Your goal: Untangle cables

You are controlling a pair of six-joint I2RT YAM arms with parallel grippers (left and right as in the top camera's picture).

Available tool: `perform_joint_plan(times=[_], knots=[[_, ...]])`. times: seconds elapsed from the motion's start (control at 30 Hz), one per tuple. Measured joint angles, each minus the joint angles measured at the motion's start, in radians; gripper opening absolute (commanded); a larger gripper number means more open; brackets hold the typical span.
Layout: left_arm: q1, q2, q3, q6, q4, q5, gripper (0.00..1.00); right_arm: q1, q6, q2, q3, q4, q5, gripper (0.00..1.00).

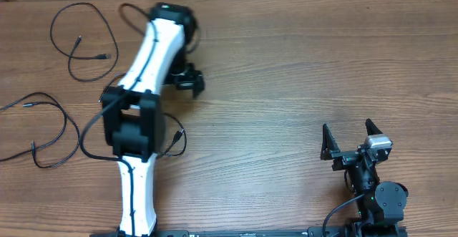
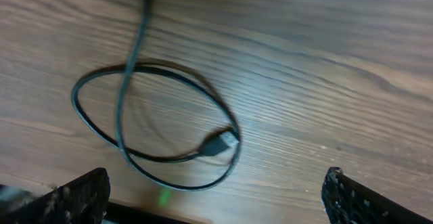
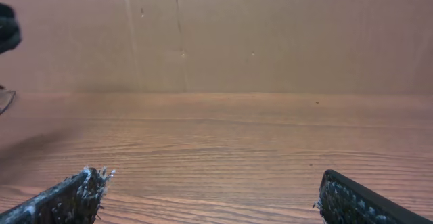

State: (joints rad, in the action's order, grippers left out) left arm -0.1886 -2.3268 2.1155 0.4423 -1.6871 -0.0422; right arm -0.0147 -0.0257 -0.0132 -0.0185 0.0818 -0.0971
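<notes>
Several thin black cables lie on the wooden table. One loose loop (image 1: 80,42) is at the far left back, and another cable (image 1: 44,129) trails off the left edge. A third cable (image 1: 174,135) curls out from under the white left arm. In the left wrist view a cable loop (image 2: 101,129) with a small plug (image 2: 223,143) lies flat just beyond my left gripper (image 2: 216,200), which is open and holds nothing. From overhead the left gripper (image 1: 188,85) hangs a little left of the table's middle. My right gripper (image 1: 348,131) (image 3: 211,190) stands open and empty over bare wood at the front right.
The left arm (image 1: 147,86) stretches from the front edge toward the back and covers part of the cable beneath it. A brown wall (image 3: 216,34) stands behind the table in the right wrist view. The arm bases sit along the front edge.
</notes>
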Motion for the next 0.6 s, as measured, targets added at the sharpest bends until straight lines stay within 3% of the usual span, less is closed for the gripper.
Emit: perform_joint_plan(times=[0.27, 0.47, 0.6], knots=[[0.143, 0.068, -0.009, 0.000, 0.003, 0.043, 1.00, 0.000, -0.001, 0.000, 0.000, 0.000, 0.000, 1.00], [0.153, 0.325, -0.085, 0.000, 0.006, 0.026, 1.00, 0.000, -0.001, 0.000, 0.000, -0.001, 0.000, 1.00], [0.153, 0.499, -0.278, 0.002, 0.046, -0.012, 0.99, 0.000, 0.000, 0.000, 0.000, 0.000, 0.000, 1.00]])
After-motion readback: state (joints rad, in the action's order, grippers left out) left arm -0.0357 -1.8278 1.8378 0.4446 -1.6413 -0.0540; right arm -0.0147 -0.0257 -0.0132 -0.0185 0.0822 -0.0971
